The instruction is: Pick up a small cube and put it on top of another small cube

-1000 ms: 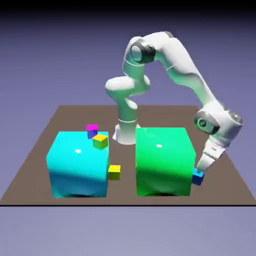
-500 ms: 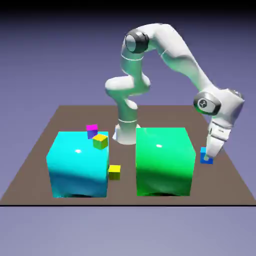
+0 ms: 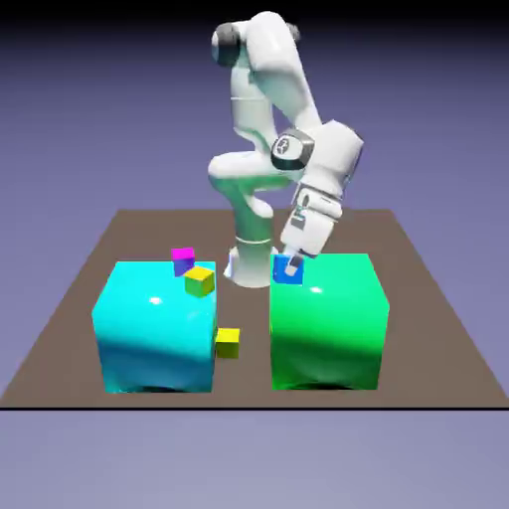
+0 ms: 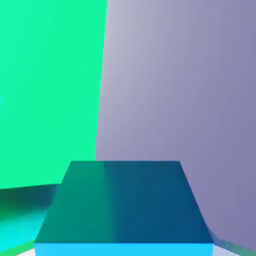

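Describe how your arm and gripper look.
The arm is glossy white with smooth, rounded segments, dark grey-ringed joint caps and a small dark symbol on the cap nearest the hand. The gripper is white and slim. No cables or sleeve show.

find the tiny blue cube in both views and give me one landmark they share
Exterior view: the tiny blue cube is right of the middle, just below mid-height, at the tip of the claw, in front of the big green block's top left corner as pictured.
Hand view: large at the bottom middle, its near face dark teal to navy, a bright blue strip below.
Shared landmark: the big green block, filling the hand view's upper left.
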`<state>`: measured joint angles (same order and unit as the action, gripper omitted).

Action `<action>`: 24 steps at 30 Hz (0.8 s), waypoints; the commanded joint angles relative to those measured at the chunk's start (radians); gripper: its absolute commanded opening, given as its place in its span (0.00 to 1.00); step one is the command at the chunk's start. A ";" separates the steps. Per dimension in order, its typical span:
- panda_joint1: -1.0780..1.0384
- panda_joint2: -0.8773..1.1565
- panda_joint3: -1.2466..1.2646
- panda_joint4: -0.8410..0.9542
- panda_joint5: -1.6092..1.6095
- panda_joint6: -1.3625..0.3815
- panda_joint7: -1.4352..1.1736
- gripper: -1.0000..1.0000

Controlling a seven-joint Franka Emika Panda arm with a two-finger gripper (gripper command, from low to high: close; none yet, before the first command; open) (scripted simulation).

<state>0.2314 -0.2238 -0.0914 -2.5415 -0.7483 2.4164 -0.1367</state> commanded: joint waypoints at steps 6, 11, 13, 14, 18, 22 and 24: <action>0.070 0.076 -0.217 -0.178 0.072 0.041 0.014 0.00; 0.081 0.178 -0.298 -0.204 0.061 0.135 0.075 0.00; 0.073 0.251 -0.313 -0.199 0.028 0.204 0.103 0.00; 0.069 0.287 -0.320 -0.197 0.011 0.239 0.117 0.00; 0.063 0.348 -0.332 -0.193 -0.017 0.298 0.140 1.00; 0.078 0.203 -0.303 -0.202 0.050 0.158 0.084 1.00; 0.086 0.130 -0.289 -0.207 0.083 0.088 0.056 1.00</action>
<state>0.3172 -0.0933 -0.3803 -2.7480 -0.6651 2.5049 -0.0807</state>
